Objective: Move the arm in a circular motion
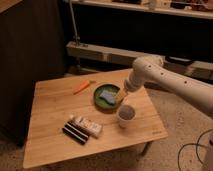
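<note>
A low wooden table (50,112) fills the lower left and middle of the frame, standing on a speckled floor in front of a dark wall. The arm (172,81), white and tubular with small dark dots along it, enters from the right edge, rises to a rounded joint just right of centre, and bends down and left toward the tabletop. The gripper (121,94) is the small yellowish-tan tip at its end. It sits at the right rim of a green plate (98,93) near the middle of the frame; whether it is spread or pressed together cannot be told, nor whether it touches the plate. A blue sponge (106,96) lies on the plate. Just below the gripper, toward the table's right side, stands a white cup (126,115), upright. An orange carrot (81,87) lies up and left of the plate. Near the lower middle of the table, a white packet (86,126) and a dark packet (75,134) lie side by side, both angled. A dark cable (191,150) loops on the floor at the lower right.
</note>
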Tool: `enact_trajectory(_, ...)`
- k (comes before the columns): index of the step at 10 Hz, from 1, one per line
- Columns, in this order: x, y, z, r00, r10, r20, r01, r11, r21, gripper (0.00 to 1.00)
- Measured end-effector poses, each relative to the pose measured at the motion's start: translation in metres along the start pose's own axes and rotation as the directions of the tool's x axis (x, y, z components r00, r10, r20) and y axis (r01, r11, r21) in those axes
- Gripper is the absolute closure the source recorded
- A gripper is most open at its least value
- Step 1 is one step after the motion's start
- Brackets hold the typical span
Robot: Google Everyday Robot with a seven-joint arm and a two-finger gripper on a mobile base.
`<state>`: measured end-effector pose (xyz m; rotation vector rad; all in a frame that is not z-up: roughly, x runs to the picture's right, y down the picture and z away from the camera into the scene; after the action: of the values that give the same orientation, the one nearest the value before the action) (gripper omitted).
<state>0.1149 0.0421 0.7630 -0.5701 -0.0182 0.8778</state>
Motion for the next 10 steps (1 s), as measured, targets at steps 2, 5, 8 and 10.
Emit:
enact_trajectory(2,0.006,0.036,-0.017,0.997,-0.079,-0.004,0.079,0.997,-0.015,0.2)
enact_trajectory(5,-0.035,0.089,-0.027,0.981,-0.185,0.052,0.189,0.98,-0.068,0.2)
enact_trajectory(8,-0.113,0.121,-0.02,0.954,-0.277,0.116,0.289,0.952,-0.097,0.2)
enact_trajectory(10,-0.17,0.122,-0.012,0.937,-0.316,0.151,0.331,0.939,-0.088,0.2)
